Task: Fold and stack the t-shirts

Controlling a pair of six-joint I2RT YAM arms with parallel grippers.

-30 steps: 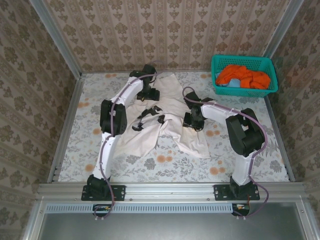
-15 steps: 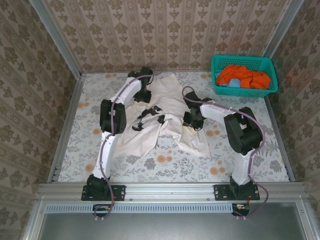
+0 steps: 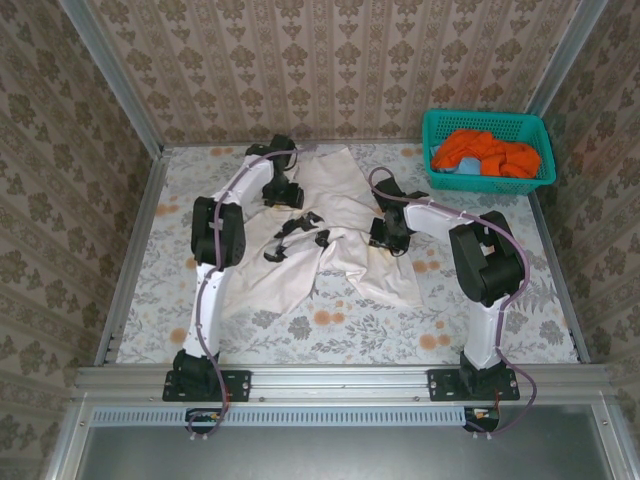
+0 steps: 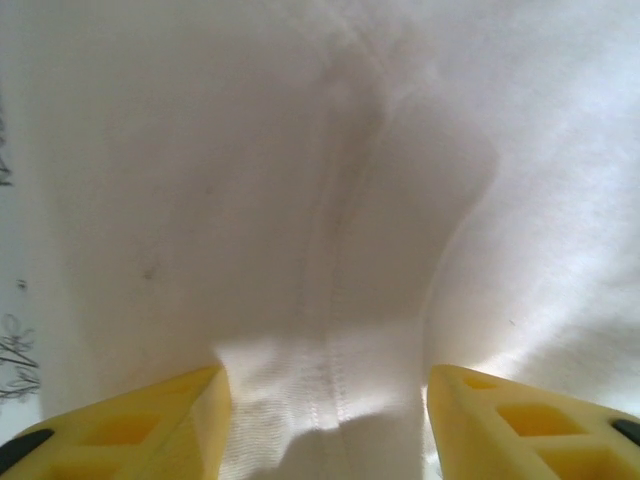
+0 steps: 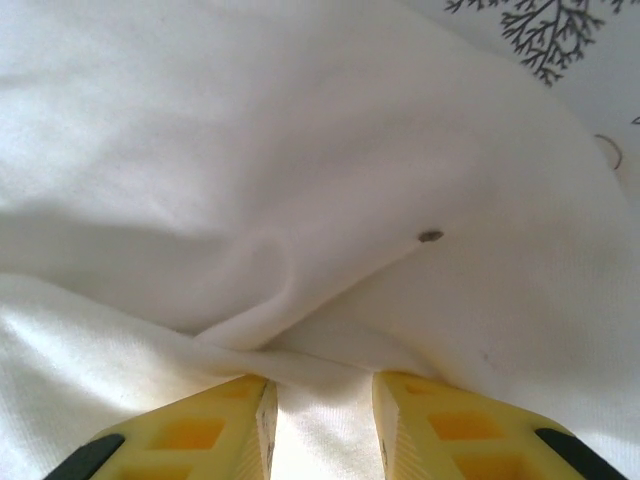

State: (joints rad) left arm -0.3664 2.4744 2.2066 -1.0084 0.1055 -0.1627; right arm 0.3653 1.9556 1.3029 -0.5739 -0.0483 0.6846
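Note:
A large cream-white t-shirt (image 3: 335, 195) lies crumpled across the middle of the table, its small black printed marks (image 3: 300, 232) facing up. My left gripper (image 3: 278, 192) is down on the shirt's far left part. In the left wrist view its yellow fingers stand well apart (image 4: 328, 385), with a stitched hem of the shirt (image 4: 300, 200) lying loose between them. My right gripper (image 3: 392, 238) is at the shirt's right side. In the right wrist view its jaws (image 5: 320, 385) stand part open around a bunched fold of the shirt (image 5: 250, 150). Orange t-shirts (image 3: 485, 150) lie heaped in the basket.
The teal lattice basket (image 3: 487, 114) stands at the far right corner of the table. Metal rails border the floral table (image 3: 330, 330) on the left, right and near sides, and patterned walls close in the back. Bare floral surface shows in front of the shirt.
My left gripper has slid to the left along the shirt's far edge, and its jaws closed and then spread again. The right gripper stayed part open and shifted slightly farther away.

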